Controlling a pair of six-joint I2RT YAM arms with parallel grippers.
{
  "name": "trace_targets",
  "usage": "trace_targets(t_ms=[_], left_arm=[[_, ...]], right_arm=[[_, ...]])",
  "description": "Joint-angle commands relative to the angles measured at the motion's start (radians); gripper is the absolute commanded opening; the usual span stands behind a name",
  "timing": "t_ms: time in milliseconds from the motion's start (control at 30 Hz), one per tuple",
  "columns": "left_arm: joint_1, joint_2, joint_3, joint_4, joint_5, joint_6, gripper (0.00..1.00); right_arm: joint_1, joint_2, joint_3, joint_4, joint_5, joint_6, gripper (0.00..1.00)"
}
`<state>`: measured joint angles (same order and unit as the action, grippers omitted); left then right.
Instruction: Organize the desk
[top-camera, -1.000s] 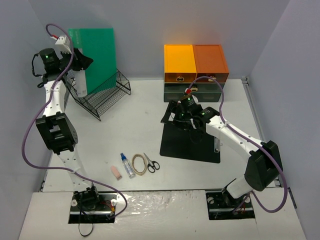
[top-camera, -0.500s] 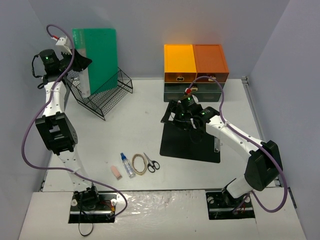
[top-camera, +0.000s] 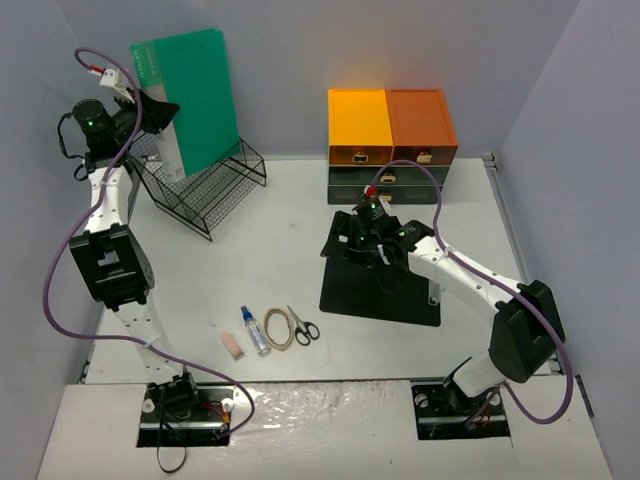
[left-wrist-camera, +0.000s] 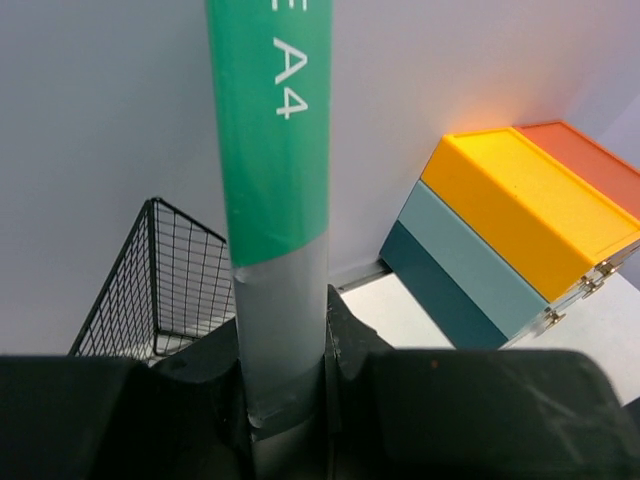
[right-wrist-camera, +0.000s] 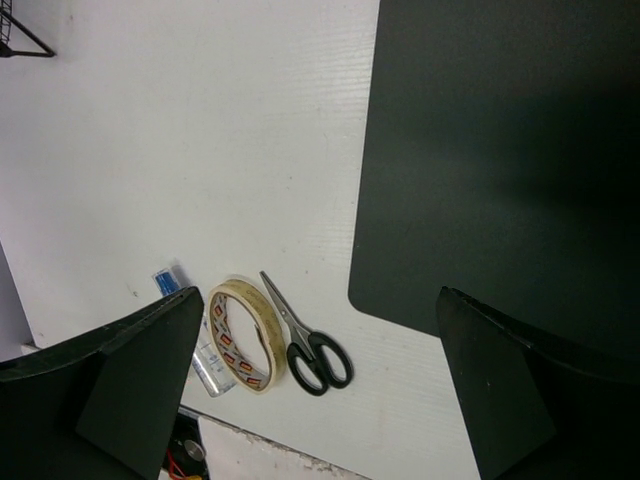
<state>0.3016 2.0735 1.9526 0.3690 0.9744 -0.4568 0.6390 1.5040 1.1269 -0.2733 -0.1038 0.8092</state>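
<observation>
The desk (top-camera: 270, 250) is a wide white tabletop. My left gripper (top-camera: 160, 112) is high at the back left, shut on the grey-and-green spine of a green A4 folder (top-camera: 190, 95). The folder stands tilted over the black wire basket (top-camera: 215, 190). In the left wrist view the spine (left-wrist-camera: 275, 150) runs up between my fingers (left-wrist-camera: 345, 340), gripper (left-wrist-camera: 285, 340). My right gripper (top-camera: 352, 240) hovers open over the left edge of a black mat (top-camera: 375, 285). In the right wrist view my right gripper (right-wrist-camera: 318, 298) holds nothing, above the mat (right-wrist-camera: 500, 150) and the desk (right-wrist-camera: 200, 130).
An orange-topped drawer unit (top-camera: 392, 125) stands at the back centre, also seen as the drawer unit (left-wrist-camera: 520, 230). Near the front lie a pink eraser (top-camera: 232, 345), a small bottle (top-camera: 255, 331), a tape roll (top-camera: 279, 327) and scissors (top-camera: 303, 326).
My left gripper closed on the folder's spine and raised it up, tilting it. The basket shifted slightly. My right gripper dipped a little toward the mat's left edge.
</observation>
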Motion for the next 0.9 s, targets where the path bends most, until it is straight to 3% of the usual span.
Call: trace_targets(t_ms=[0, 333, 633, 867], left_arm=[[0.007, -0.104, 0.043, 0.268, 0.008, -0.046, 0.00], [0.022, -0.085, -0.143, 0.523, -0.020, -0.110, 0.00], [0.034, -0.032, -0.217, 0.740, -0.028, -0.220, 0.00], [0.036, -0.039, -0.334, 0.801, -0.043, -0.231, 0.00]], right_arm=[[0.022, -0.012, -0.035, 0.065, 0.013, -0.037, 1.00], [0.043, -0.043, -0.122, 0.140, 0.013, -0.053, 1.00], [0.057, -0.012, -0.139, 0.201, -0.004, -0.067, 1.00], [0.059, 0.017, -0.145, 0.226, -0.024, -0.077, 1.00]])
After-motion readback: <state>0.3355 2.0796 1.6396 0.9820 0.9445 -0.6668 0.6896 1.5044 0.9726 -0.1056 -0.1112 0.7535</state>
